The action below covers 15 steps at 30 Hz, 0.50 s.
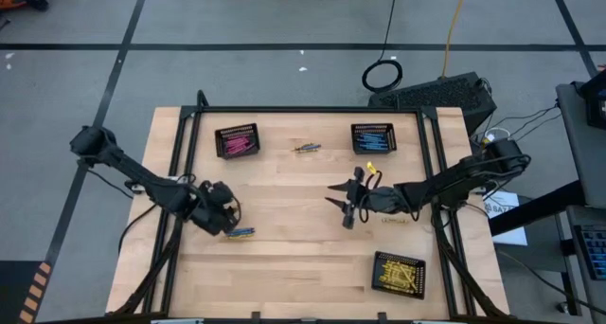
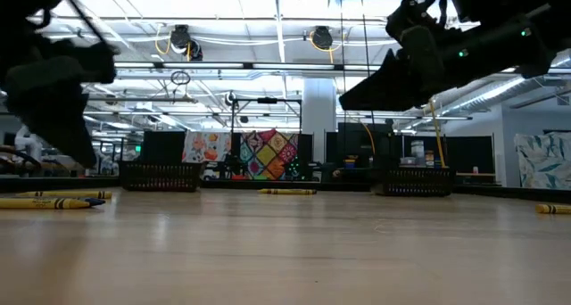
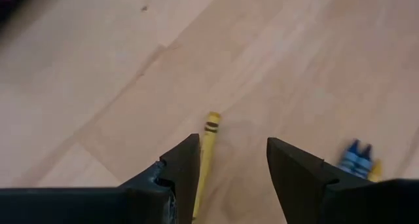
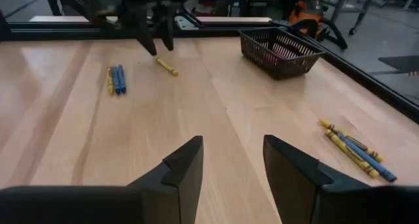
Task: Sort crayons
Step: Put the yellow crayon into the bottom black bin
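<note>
The crayons lie loose on the wooden table. A yellow one (image 3: 208, 144) lies just below my left gripper (image 3: 232, 162), close by one fingertip. The gripper is open and slants down over it, at the table's left (image 1: 223, 218). Two blue crayons and a yellow one (image 4: 116, 80) lie side by side next to it (image 1: 241, 233). Several more (image 1: 306, 148) lie at the far middle (image 4: 357, 150). My right gripper (image 1: 337, 195) hangs open above the table's middle (image 4: 232, 165), with nothing between its fingers.
Three black mesh baskets stand on the table: one with pink crayons at the far left (image 1: 237, 141), one with blue at the far right (image 1: 373, 137), one with yellow at the near right (image 1: 398, 273). Bare wood lies between the arms.
</note>
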Tool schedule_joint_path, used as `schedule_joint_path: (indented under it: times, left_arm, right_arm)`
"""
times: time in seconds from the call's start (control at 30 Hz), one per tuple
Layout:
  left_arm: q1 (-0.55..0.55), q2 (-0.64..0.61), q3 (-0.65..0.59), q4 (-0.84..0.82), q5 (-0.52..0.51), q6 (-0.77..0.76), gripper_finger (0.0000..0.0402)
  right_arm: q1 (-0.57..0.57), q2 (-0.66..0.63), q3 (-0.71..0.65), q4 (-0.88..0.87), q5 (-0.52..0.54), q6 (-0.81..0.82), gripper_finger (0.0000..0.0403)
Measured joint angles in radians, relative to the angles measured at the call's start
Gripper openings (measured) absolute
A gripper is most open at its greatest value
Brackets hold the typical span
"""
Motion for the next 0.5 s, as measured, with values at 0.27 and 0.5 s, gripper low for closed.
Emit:
schedule_joint_path:
  times: [0.27,0.5]
  left_arm:
    - [-0.057,0.0,-0.122,0.054,-0.146,-0.139,0.0176]
    - [-0.058,0.0,-0.199,0.162,-0.129,-0.006,0.0176]
  right_arm:
    - [-0.005,0.039,0.0,0.04,-0.002,0.02,0.0144]
    - [-0.005,0.039,0.0,0.047,-0.002,0.024,0.0144]
